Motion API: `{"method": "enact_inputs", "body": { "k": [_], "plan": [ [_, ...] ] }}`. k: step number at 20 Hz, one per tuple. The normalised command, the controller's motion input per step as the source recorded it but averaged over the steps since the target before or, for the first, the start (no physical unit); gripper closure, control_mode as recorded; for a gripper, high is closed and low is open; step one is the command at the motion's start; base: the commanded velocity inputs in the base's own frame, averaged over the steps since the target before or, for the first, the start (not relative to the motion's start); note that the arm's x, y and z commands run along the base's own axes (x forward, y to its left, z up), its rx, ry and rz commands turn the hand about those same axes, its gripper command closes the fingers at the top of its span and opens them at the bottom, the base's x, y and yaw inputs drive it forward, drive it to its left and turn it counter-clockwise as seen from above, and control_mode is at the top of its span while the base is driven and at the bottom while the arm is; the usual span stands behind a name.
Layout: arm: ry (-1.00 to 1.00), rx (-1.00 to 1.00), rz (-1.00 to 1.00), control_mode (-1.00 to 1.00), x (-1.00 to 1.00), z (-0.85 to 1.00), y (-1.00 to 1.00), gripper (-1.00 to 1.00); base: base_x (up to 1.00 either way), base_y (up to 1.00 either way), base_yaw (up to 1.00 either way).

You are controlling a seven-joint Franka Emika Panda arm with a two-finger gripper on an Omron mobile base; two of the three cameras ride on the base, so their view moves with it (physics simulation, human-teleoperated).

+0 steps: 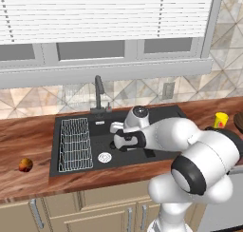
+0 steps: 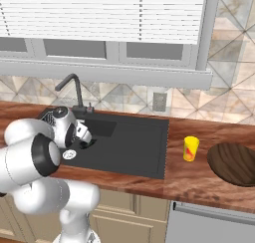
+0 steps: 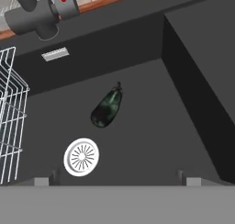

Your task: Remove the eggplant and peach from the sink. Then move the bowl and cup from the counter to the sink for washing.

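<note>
Large black rectangular sink (image 1: 161, 114) with deep basin is set in a brown wood-grain counter (image 1: 28, 136); all positions below are referenced to it. Inside the basin, on the floor: one small elongated dark blackish-green eggplant (image 3: 107, 108), glossy, thick at one end and tapering to a thin stem tip at the other, lying flat just beside the silver round drain (image 3: 81, 157) and not touching it. A white wire rack (image 1: 75, 143) stands in the sink's left part, and a dark faucet (image 1: 98, 94) rises at the back rim. The small round orange-red peach (image 1: 25, 165) lies on the counter well to the left of the sink. To the right of the sink, on the counter, stands the small yellow cylindrical cup (image 2: 190, 148) with a red mark, upright; further right sits the wide round shallow brown wood-grain bowl (image 2: 234, 163), with nothing seen in it. The two-finger gripper (image 3: 118, 178) hangs over the basin above the eggplant, jaws spread wide, holding nothing.
</note>
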Motion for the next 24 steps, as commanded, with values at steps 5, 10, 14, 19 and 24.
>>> {"method": "enact_inputs", "body": {
  "k": [5, 10, 14, 19, 24],
  "plan": [
    [0.00, 0.01, -0.03, -1.00, 0.13, -0.03, 0.00, -1.00, 0.00, 0.00, 0.00],
    [0.00, 0.05, -0.01, -1.00, 0.10, -0.05, 0.00, -1.00, 0.00, 0.00, 0.00],
    [0.00, 0.08, 0.00, -1.00, 0.04, -0.07, 0.00, -1.00, 0.00, 0.00, 0.00],
    [0.00, 0.11, 0.00, -1.00, 0.00, -0.06, 0.00, -1.00, 0.00, 0.00, 0.00],
    [0.00, 0.08, 0.00, -1.00, 0.00, -0.08, 0.00, -1.00, 0.00, 0.00, 0.00]
  ]
}}
